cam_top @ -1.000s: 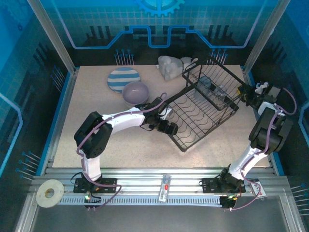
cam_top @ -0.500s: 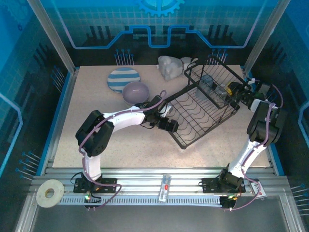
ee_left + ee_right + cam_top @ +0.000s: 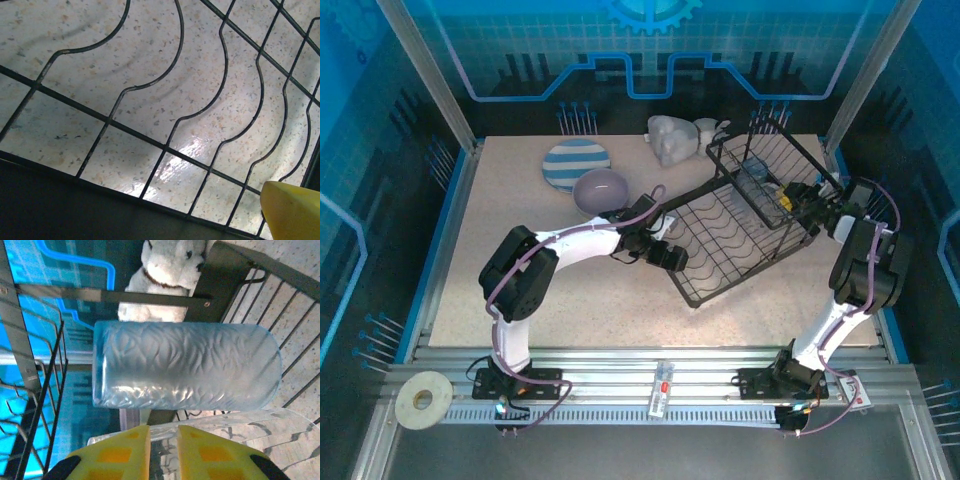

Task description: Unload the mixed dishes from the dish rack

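My right wrist view tells the grip: right jaws part open and empty, close to a clear cup. Just beyond them a bluish cup (image 3: 185,365) lies sideways, long axis crosswise. From above, left jaws stand open beside the dish rack (image 3: 692,297).

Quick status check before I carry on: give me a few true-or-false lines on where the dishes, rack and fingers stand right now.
1. The striped plate lies on the table, outside the dish rack. True.
2. The left fingers are shut on a rack wire. False: they are open and hold nothing.
3. A textured clear cup lies on its side inside the rack. True.
4. The curved slots under the left wrist hold a plate. False: those slots are bare, with table showing through.
5. The right fingers are spread wide over the table. False: they are only part open and hold nothing, close to a second clear cup inside the rack.
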Action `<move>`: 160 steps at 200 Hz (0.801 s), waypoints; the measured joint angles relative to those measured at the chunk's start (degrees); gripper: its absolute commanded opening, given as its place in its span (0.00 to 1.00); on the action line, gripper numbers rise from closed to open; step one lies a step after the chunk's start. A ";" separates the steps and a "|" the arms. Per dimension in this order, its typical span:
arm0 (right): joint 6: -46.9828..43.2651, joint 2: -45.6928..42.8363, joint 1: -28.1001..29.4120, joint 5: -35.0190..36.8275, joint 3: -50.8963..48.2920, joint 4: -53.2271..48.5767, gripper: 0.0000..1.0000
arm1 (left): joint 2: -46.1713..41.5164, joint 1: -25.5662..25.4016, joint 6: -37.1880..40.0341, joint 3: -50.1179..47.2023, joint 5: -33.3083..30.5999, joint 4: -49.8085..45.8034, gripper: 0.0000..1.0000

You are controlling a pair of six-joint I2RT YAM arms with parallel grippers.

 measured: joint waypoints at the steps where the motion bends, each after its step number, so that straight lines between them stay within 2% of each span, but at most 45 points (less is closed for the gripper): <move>1: -0.26 -0.07 0.02 0.00 0.09 -0.35 0.23 | -0.02 0.02 0.00 0.00 -0.02 0.00 0.99; 39: -6.56 -0.72 1.14 0.17 2.19 -8.35 0.24 | 0.00 0.68 0.63 0.00 -1.29 0.11 0.99; 80: -5.84 -0.72 1.14 -0.31 1.90 -7.50 0.24 | -0.07 0.79 0.85 -0.92 -1.31 1.38 0.99; 125: -3.91 -0.55 1.14 -1.40 1.42 -5.90 0.24 | -1.44 0.44 1.07 -6.10 -0.98 7.80 0.99; 160: -2.38 0.04 1.14 -2.40 1.42 -4.66 0.24 | -7.43 0.02 1.07 -11.65 -1.27 11.13 0.99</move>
